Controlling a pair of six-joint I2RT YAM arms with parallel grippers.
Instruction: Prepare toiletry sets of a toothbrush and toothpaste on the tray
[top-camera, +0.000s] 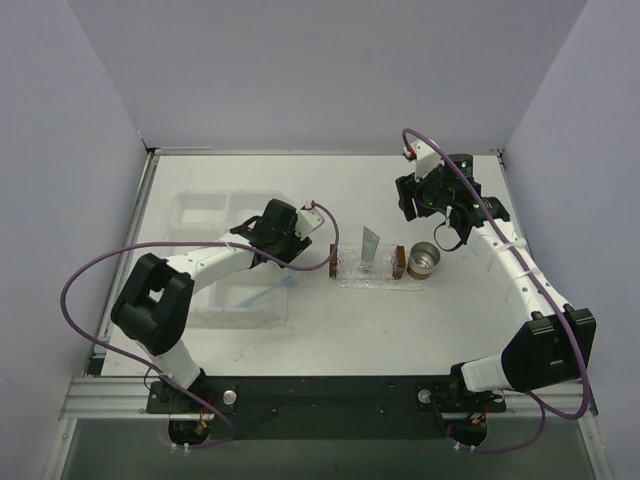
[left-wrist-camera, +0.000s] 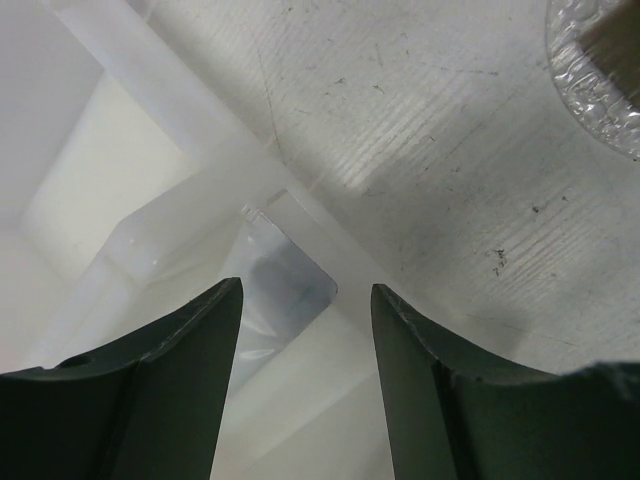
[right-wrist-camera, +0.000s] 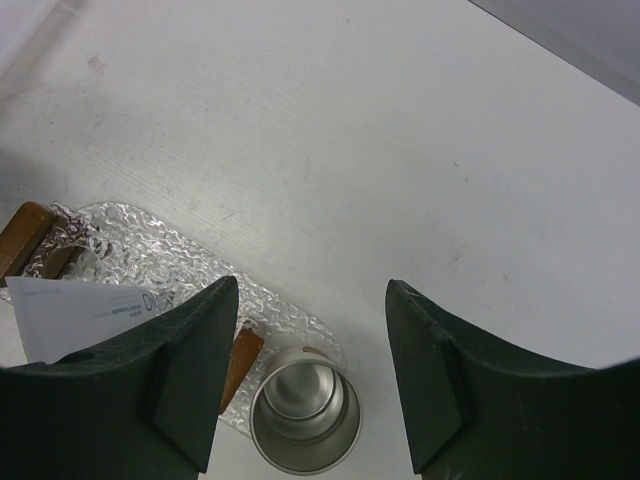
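The clear sparkly oval tray (top-camera: 380, 275) (right-wrist-camera: 160, 245) lies mid-table with a brown handle at each end. One pale toothpaste tube (top-camera: 370, 248) (right-wrist-camera: 70, 312) rests on it. A second pale tube (left-wrist-camera: 278, 282) lies inside the clear compartment box (top-camera: 215, 215), just past my left gripper's (top-camera: 292, 250) (left-wrist-camera: 306, 290) open, empty fingers. A light-blue toothbrush (top-camera: 268, 293) lies in the box's near part. My right gripper (top-camera: 425, 205) (right-wrist-camera: 310, 290) hangs open and empty above the tray's right end. The tray's edge (left-wrist-camera: 590, 95) shows at the left wrist view's top right.
A small metal cup (top-camera: 424, 262) (right-wrist-camera: 305, 420) stands upright against the tray's right end, below my right fingers. The box's clear walls (left-wrist-camera: 190, 140) cross under the left gripper. White enclosure walls close in the table at the left, back and right.
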